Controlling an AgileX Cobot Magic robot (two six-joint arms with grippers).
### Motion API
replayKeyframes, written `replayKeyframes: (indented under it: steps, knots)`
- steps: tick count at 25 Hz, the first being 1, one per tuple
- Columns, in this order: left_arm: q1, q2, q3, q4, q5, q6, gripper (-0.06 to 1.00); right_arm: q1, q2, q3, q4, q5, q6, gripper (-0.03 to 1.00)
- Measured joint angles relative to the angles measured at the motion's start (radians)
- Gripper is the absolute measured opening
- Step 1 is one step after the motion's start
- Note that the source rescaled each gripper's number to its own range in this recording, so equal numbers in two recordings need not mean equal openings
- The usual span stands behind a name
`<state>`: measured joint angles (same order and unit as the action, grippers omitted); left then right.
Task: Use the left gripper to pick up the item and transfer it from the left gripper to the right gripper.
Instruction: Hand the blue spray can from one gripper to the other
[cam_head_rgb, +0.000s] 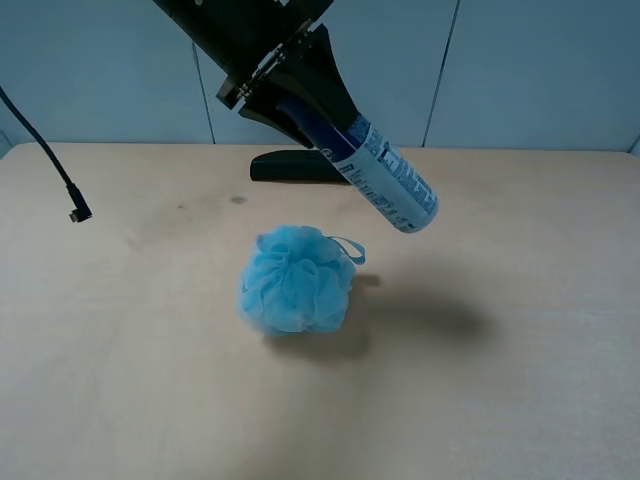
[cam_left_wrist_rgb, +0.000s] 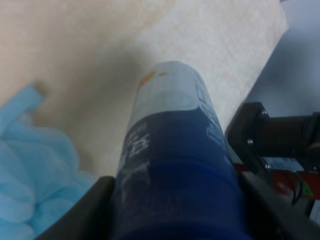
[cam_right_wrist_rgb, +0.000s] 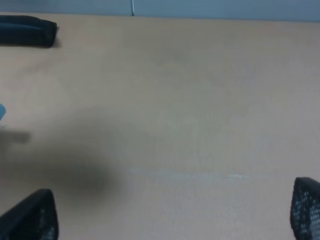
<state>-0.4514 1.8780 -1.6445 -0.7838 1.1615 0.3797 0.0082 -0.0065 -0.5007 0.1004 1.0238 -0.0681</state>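
The high camera looks down across the counter (cam_head_rgb: 540, 400) from its front. The left wrist camera, close behind the left end effector (cam_left_wrist_rgb: 177, 185), shares the pouf (cam_head_rgb: 295, 280); the right shares the black case (cam_head_rgb: 295, 166).

Glossy-labelled bottle (cam_head_rgb: 385, 175); mesh pouf (cam_head_rgb: 295, 282); matt table (cam_head_rgb: 520, 400).

Glossy black tapered left gripper (cam_head_rgb: 322, 122), small pale screws (cam_left_wrist_rgb: 249, 142) beside its finger base; right gripper (cam_right_wrist_rgb: 172, 212) fingertips (cam_right_wrist_rgb: 306, 207) black, dot-textured.

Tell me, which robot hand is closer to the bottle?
Left. The left gripper is clamped on the bottle, holding it above the table. The right gripper hangs open over the table, with no bottle in its view.
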Motion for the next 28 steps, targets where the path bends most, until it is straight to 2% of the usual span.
replayKeyframes:
  steps: [11, 18, 23, 28]
  knots:
    - [-0.078, 0.0, 0.0, -0.004, 0.008, 0.001, 0.0, 0.0, 0.0, 0.0, 0.003, 0.0, 0.0, 1.0]
    - [-0.099, 0.0, 0.0, -0.006, 0.008, 0.002, 0.0, 0.0, 0.0, 0.0, 0.01, 0.0, -0.001, 1.0]
    - [-0.1, 0.0, 0.0, -0.006, 0.008, 0.002, 0.0, 0.0, 0.038, -0.031, 0.061, 0.02, -0.064, 1.0]
    - [-0.1, 0.0, 0.0, -0.011, 0.008, 0.002, 0.0, 0.0, 0.246, -0.1, 0.15, 0.02, -0.143, 1.0]
